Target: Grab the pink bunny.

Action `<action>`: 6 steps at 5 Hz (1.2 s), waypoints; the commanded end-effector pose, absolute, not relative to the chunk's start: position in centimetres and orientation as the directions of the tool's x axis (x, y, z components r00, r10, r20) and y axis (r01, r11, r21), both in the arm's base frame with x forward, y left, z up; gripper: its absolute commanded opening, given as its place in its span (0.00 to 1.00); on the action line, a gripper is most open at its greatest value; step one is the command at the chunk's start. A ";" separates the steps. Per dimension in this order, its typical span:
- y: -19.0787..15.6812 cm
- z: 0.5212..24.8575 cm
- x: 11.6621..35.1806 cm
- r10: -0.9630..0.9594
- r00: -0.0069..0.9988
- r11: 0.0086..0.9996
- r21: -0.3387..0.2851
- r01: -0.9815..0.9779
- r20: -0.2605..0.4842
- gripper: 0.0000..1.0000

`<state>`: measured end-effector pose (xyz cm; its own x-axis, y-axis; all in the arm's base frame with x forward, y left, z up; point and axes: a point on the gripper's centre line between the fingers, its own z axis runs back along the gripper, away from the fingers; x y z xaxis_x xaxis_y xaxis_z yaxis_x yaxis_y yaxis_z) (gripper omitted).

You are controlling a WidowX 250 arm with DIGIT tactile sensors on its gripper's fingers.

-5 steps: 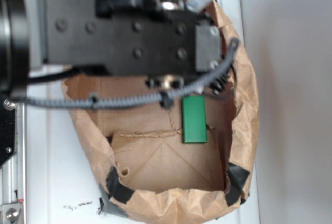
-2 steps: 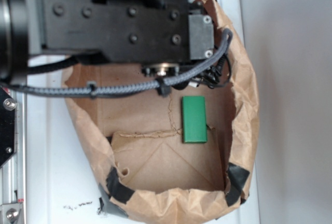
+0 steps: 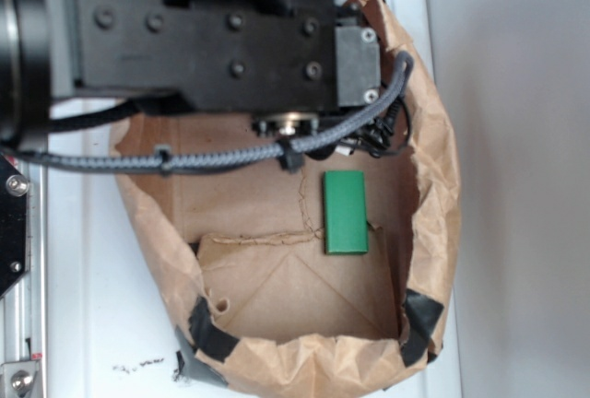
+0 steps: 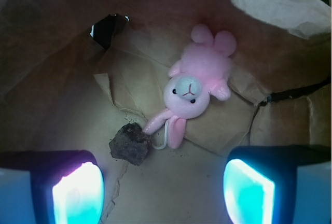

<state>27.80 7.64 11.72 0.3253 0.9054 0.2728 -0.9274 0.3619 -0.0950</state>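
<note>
In the wrist view the pink bunny (image 4: 194, 86) lies on the brown paper floor of the bag, head toward me, with a white loop (image 4: 162, 140) by its ears. My gripper (image 4: 163, 193) is open, its two glowing fingertips (image 4: 78, 193) at the bottom corners, above and short of the bunny, with only bare paper between them. The bunny is hidden by the arm (image 3: 212, 43) in the exterior view.
A brown rough lump (image 4: 130, 143) lies touching the bunny's ear on the left. The paper bag's walls (image 3: 433, 195) rise all around. A green block (image 3: 345, 212) lies inside the bag. Black tape (image 3: 419, 320) patches the bag's corners.
From one second ago the arm shifted up and slightly left in the exterior view. Nothing differs from 0.4 s ago.
</note>
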 end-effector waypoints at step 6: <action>14.0 9.3 28.6 0.986 -0.043 -0.046 0.013 -0.999 0.159 1.00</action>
<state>28.67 12.17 7.30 0.0029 0.9913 0.1318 -0.9969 -0.0075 0.0783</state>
